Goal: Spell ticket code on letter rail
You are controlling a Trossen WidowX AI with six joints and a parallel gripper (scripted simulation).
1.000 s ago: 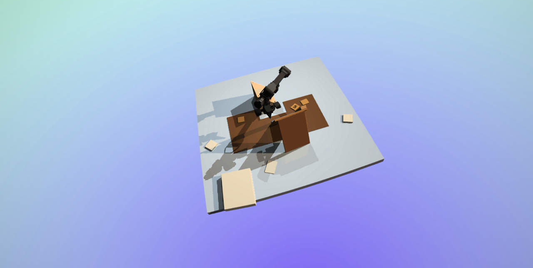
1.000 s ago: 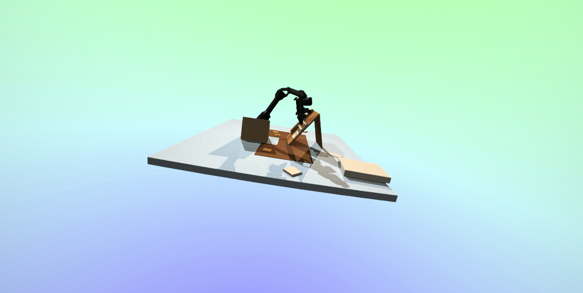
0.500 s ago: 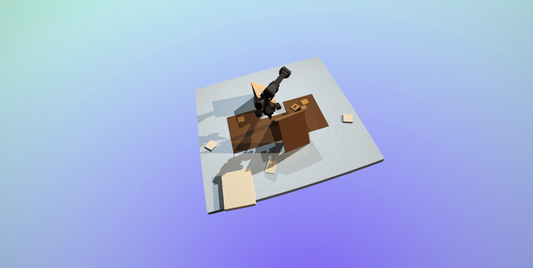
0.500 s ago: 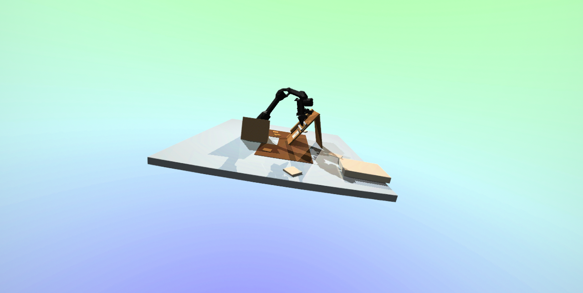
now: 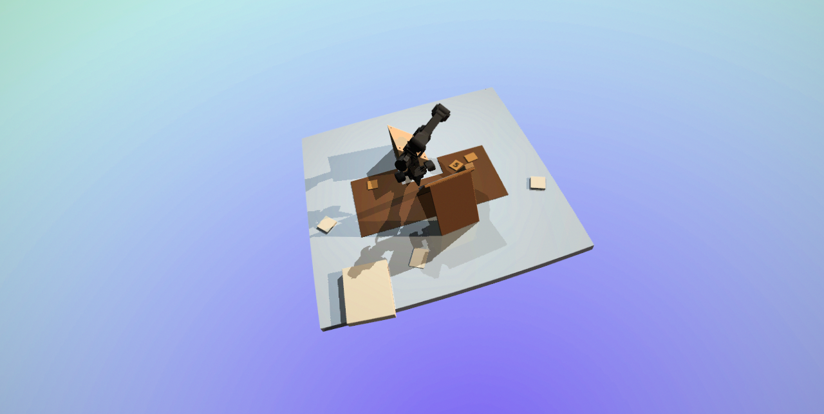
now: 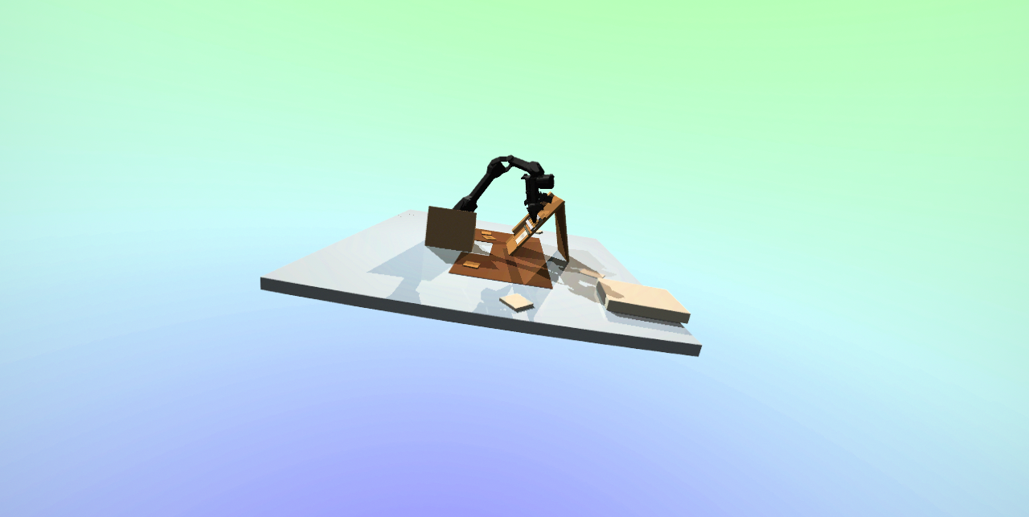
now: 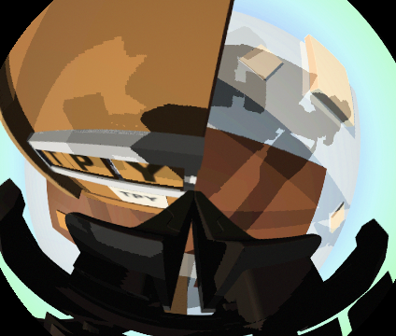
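The tilted board [image 7: 91, 84] [image 5: 455, 204] carries a pale letter rail [image 7: 175, 142]. In the wrist view, the T tile [image 7: 53, 158], P tile [image 7: 83, 163] and Y tile [image 7: 148, 173] sit in the rail, reading TPY. A narrow gap shows between P and Y. The ticket [image 7: 139, 197] below the rail prints TPY. My gripper [image 7: 193, 197] [image 5: 419, 183] [image 6: 534, 220] is shut and empty, its tips at the rail's right end, just right of Y. Whether they touch Y is unclear. Spare tiles include a 5 tile [image 5: 456, 165] and another tile [image 5: 373, 184] [image 6: 471, 264].
A brown mat [image 5: 495, 187] lies beneath the board. An upright panel [image 6: 450, 227] stands near the arm. A large cream block [image 5: 368, 293] [image 6: 644, 300] is at the counter's edge. Small cream blocks [image 5: 326, 224] [image 5: 418, 257] [image 5: 537, 182] lie around.
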